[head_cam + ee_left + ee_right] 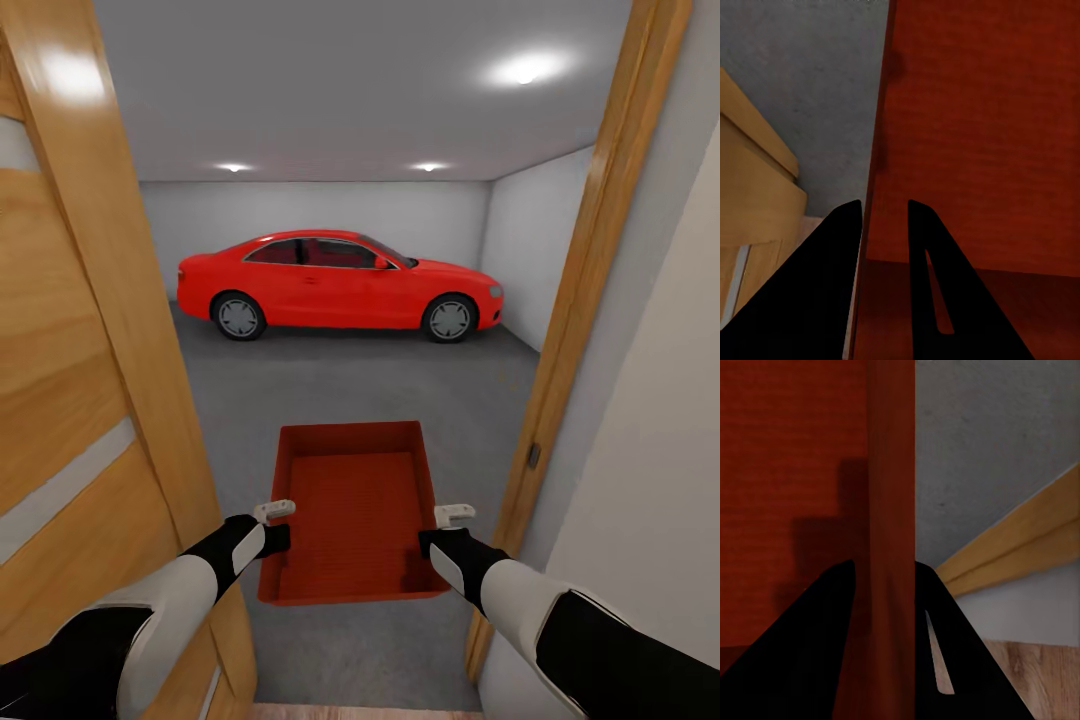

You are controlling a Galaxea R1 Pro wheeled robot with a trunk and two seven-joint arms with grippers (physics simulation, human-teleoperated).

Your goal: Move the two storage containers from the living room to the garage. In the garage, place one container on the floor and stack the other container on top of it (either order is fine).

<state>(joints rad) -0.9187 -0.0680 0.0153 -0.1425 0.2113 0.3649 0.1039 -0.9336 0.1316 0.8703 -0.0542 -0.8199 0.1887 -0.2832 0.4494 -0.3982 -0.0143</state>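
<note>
Both arms are carrying the orange-red open-top plastic bin (352, 510) at lower centre, long axis pointing into the garage; left gripper (272, 512) and right gripper (455, 516) are each clamping a side wall.

Three ceiling spots (523, 68) light the scene evenly, glare on the wooden door (70, 75), renders sharp

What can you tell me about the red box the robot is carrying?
The storage container is an orange-red, open-top rectangular bin with plain walls that taper slightly and a ribbed-looking bottom; it looks like plastic and is empty. It is held level above the grey garage floor, in the doorway between the wooden door and the door frame. The left gripper pinches its left wall and the right gripper pinches its right wall, one finger inside and one outside each.
</note>
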